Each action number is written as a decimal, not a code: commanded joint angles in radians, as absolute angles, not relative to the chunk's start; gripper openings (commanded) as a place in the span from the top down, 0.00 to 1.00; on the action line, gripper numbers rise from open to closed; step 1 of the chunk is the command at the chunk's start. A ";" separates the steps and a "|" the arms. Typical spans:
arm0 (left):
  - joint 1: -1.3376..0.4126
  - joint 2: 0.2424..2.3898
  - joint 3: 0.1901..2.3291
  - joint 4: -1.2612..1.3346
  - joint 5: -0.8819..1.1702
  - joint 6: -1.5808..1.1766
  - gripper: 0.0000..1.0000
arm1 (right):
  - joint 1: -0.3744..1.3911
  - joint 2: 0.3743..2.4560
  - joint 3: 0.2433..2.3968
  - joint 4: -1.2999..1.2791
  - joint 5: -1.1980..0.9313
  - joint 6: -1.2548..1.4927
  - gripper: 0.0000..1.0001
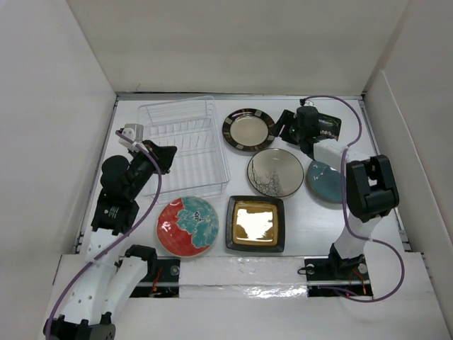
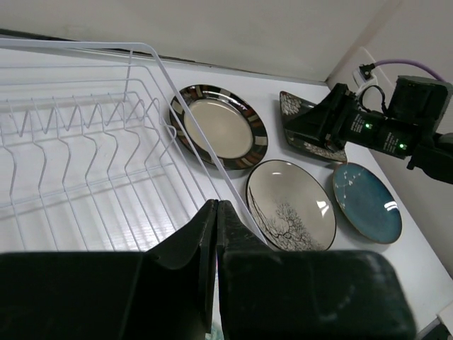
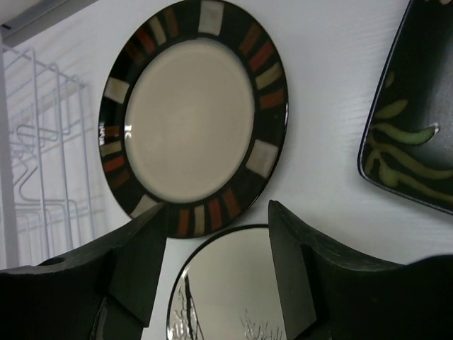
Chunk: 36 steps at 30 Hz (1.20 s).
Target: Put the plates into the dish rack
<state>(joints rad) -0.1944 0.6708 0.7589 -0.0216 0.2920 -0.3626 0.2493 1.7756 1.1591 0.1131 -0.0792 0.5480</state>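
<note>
Overhead: the clear dish rack (image 1: 185,142) sits far left, with the red plate (image 1: 187,225) and the black-gold square plate (image 1: 255,224) lying flat outside it.
Left wrist: the left gripper (image 2: 216,234) is pressed together beside the rack's rim.
Right wrist: the right gripper (image 3: 212,227) is spread near the dark-rimmed plate (image 3: 191,127). The floral square plate (image 3: 410,142) lies alongside, half-hidden by the arm overhead.
</note>
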 commanded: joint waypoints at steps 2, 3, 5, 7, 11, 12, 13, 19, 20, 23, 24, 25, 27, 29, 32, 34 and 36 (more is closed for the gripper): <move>-0.209 0.650 0.761 0.002 0.267 -0.356 0.98 | 0.239 1.856 1.249 0.118 -0.008 0.601 0.36; -0.209 0.649 0.762 0.002 0.267 -0.357 0.93 | 0.239 1.876 1.264 0.114 -0.008 0.606 0.36; -0.209 0.653 0.767 0.003 0.267 -0.356 0.76 | 0.239 1.925 1.304 0.103 -0.027 0.612 0.36; -0.209 0.640 0.761 0.006 0.281 -0.354 0.58 | 0.250 1.966 1.337 0.088 -0.005 0.614 0.36; -0.209 0.646 0.764 0.006 0.281 -0.354 0.53 | 0.250 2.011 1.355 0.087 -0.009 0.641 0.37; -0.209 0.646 0.764 0.006 0.282 -0.354 0.53 | 0.250 2.017 1.348 0.092 -0.005 0.644 0.37; -0.209 0.641 0.761 0.006 0.285 -0.353 0.53 | 0.250 2.025 1.350 0.092 -0.005 0.649 0.37; -0.209 0.641 0.767 0.008 0.290 -0.350 0.53 | 0.250 2.083 1.356 0.109 -0.017 0.683 0.37; -0.209 0.638 0.764 0.005 0.288 -0.348 0.53 | 0.250 2.094 1.364 0.107 -0.034 0.687 0.38; -0.209 0.643 0.767 0.005 0.279 -0.347 0.53 | 0.250 2.123 1.381 0.117 -0.058 0.696 0.39; -0.209 0.643 0.765 0.005 0.279 -0.347 0.53 | 0.250 2.131 1.390 0.115 -0.066 0.699 0.40; -0.209 0.637 0.764 0.002 0.276 -0.347 0.53 | 0.250 2.144 1.402 0.112 -0.081 0.704 0.40; -0.209 0.635 0.764 0.002 0.270 -0.345 0.53 | 0.250 2.175 1.428 0.118 -0.118 0.722 0.41; -0.209 0.643 0.765 0.002 0.262 -0.344 0.53 | 0.250 2.190 1.430 0.141 -0.133 0.744 0.42; -0.209 0.638 0.762 0.002 0.264 -0.344 0.54 | 0.250 2.212 1.437 0.169 -0.153 0.776 0.45; -0.209 0.643 0.764 0.002 0.261 -0.342 0.54 | 0.250 2.230 1.433 0.187 -0.169 0.801 0.49; -0.209 0.649 0.765 0.002 0.256 -0.342 0.54 | 0.250 2.233 1.413 0.225 -0.173 0.833 0.61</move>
<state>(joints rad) -0.2035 0.6510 0.7589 -0.0284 0.2653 -0.3557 0.2459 2.1925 1.4227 0.1951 -0.1295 0.7727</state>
